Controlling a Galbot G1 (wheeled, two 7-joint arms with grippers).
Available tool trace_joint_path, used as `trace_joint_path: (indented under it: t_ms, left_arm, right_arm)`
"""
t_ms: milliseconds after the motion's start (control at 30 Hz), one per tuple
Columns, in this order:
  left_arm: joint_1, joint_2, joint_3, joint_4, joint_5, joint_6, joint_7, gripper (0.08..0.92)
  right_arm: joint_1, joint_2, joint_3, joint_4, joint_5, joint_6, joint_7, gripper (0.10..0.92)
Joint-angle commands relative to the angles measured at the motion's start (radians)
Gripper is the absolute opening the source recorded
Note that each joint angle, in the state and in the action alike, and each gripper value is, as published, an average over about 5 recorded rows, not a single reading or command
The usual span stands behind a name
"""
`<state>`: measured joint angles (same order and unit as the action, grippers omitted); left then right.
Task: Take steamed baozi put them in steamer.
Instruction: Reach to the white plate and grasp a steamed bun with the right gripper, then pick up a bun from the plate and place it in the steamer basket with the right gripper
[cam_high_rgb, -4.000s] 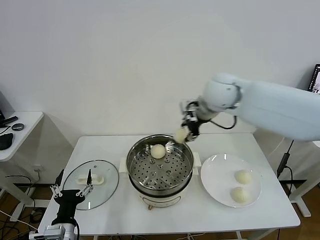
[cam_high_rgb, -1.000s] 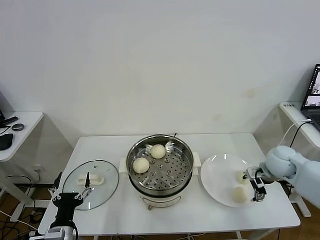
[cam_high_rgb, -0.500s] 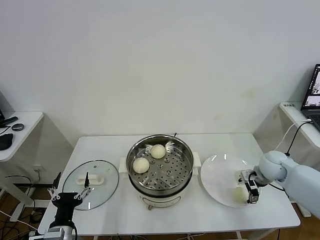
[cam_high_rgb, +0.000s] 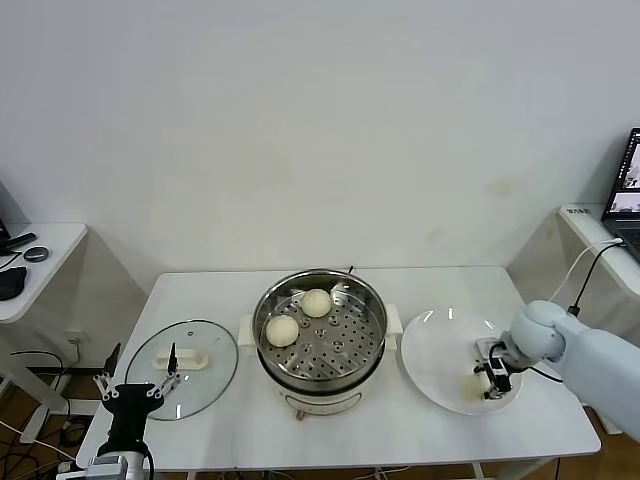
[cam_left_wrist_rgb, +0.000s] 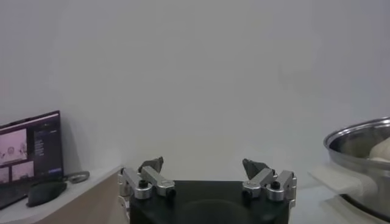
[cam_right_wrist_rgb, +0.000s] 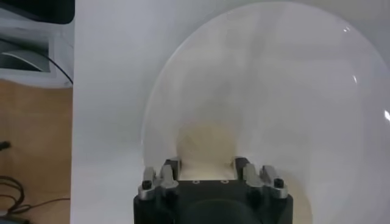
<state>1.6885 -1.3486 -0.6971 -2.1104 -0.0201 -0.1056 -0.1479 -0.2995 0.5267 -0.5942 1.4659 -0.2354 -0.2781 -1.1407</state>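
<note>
- Right gripper straddles a baozi on the plate by the bench's right edge; whether it is clenched, cannot tell.
- Bun likely soft, light: pinch its sides gently.
- Left gripper idle, spread apart.

I see open room above the round shiny steel steamer: its top is uncovered, with two cream-white baozi at the rear left of the perforated tray and the front and right side bare. The round glass lid lies flat well to its left, with my left gripper high above that table edge. My right gripper sits low over the flat white plate, whose left half is bare.
</note>
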Motion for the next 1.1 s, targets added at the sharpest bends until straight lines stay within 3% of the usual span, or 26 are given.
trace_joint_path:
  t_ms: [33, 267, 567, 767, 1100]
  left_arm:
    - [-0.001, 0.006, -0.004, -0.007, -0.006, 0.001, 0.000, 0.823]
    - [-0.014, 0.009, 0.000, -0.010, -0.013, 0.003, 0.001, 0.823]
    - [-0.028, 0.019, 0.004, -0.002, -0.016, 0.003, 0.001, 0.823]
    - [-0.030, 0.020, -0.008, 0.001, -0.019, 0.001, 0.001, 0.823]
    - [-0.020, 0.005, -0.038, -0.021, -0.026, 0.005, -0.001, 0.823]
  right_arm:
    - [0.194, -0.045, -0.077, 0.030, 0.100, -0.003, -0.029, 0.478]
    - [0.596, -0.010, -0.206, 0.033, 0.259, 0.008, -0.114, 0.482]
    - [1.001, 0.268, -0.469, 0.069, 0.556, 0.135, -0.060, 0.484]
    - [1.004, 0.465, -0.611, 0.151, 0.520, 0.253, 0.003, 0.484]
    - [0.885, 0.692, -0.721, 0.104, 0.241, 0.513, 0.035, 0.486]
